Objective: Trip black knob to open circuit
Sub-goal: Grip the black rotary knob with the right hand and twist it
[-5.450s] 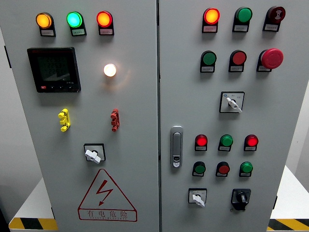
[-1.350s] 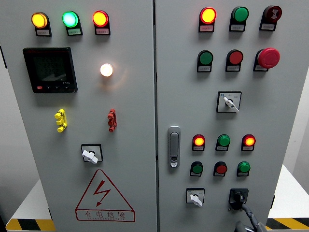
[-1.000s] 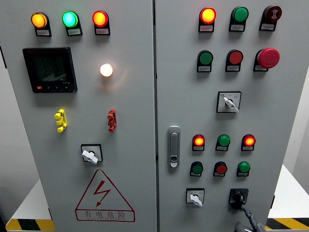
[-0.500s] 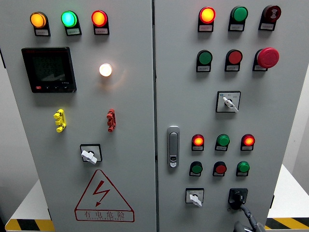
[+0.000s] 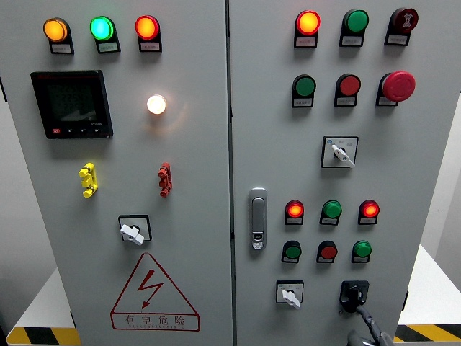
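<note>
Where the cabinet's right door meets its bottom edge: the black knob (image 5: pixel 353 295) sits on a square plate in the lower right corner of that door, just right of a white selector switch (image 5: pixel 290 294).
Right robot hand (image 5: pixel 366 326): only a dark finger shows, coming up from the bottom edge right of the middle, its tip touching the underside of the black knob; whether the fingers are open or closed cannot be told.
Left robot hand: out of view.
Cabinet (image 5: pixel 216 238): grey, two doors side by side, a chrome latch handle (image 5: pixel 258 218) on the left edge of the right door.
Right door, top rows: a lit red lamp (image 5: pixel 307 23), a dark green one and a round black device along the top; below them a green button, a red button and a red mushroom button (image 5: pixel 398 86).
Right door, middle: another white selector switch (image 5: pixel 340 152), then a row of lamps with the two red ones lit and the green between them, then three smaller buttons under it.
Left door, top edge: orange, green and red lamps lit.
Left door, below: a dark meter screen (image 5: pixel 71 104), a glowing white lamp (image 5: pixel 156 104), a yellow clip, a red clip, a third white switch, and a red lightning warning triangle (image 5: pixel 154 294) near the bottom edge.
</note>
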`<state>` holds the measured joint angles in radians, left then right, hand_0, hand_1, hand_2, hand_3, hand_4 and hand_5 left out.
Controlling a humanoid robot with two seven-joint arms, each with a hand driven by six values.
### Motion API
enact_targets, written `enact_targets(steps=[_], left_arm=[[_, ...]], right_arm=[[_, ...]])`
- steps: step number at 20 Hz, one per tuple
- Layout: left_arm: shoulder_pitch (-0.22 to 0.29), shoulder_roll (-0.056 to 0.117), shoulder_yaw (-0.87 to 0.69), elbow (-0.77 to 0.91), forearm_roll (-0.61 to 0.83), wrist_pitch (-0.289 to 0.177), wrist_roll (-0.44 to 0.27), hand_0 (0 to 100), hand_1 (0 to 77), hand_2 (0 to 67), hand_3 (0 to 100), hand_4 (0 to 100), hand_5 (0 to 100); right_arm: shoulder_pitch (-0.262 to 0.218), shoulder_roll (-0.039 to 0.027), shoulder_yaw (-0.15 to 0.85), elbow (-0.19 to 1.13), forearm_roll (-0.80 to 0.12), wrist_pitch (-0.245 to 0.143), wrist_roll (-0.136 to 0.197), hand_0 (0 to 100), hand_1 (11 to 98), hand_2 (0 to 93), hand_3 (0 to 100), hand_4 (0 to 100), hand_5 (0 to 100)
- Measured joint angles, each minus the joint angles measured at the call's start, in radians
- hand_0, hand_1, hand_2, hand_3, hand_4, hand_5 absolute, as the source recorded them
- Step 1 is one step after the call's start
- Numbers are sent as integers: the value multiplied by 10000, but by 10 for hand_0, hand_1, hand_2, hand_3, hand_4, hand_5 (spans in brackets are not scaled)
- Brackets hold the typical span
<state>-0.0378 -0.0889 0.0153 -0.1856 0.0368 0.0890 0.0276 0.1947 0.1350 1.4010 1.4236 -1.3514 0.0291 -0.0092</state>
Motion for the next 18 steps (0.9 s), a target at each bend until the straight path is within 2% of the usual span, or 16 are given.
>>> enact_targets(steps=[18], left_arm=[[5,0,0,0,0,0,0,0,0,194,262,98,86]], right_arm=[[0,0,-39,59,0,0,-1,1000,483,36,978,1000,1000]])
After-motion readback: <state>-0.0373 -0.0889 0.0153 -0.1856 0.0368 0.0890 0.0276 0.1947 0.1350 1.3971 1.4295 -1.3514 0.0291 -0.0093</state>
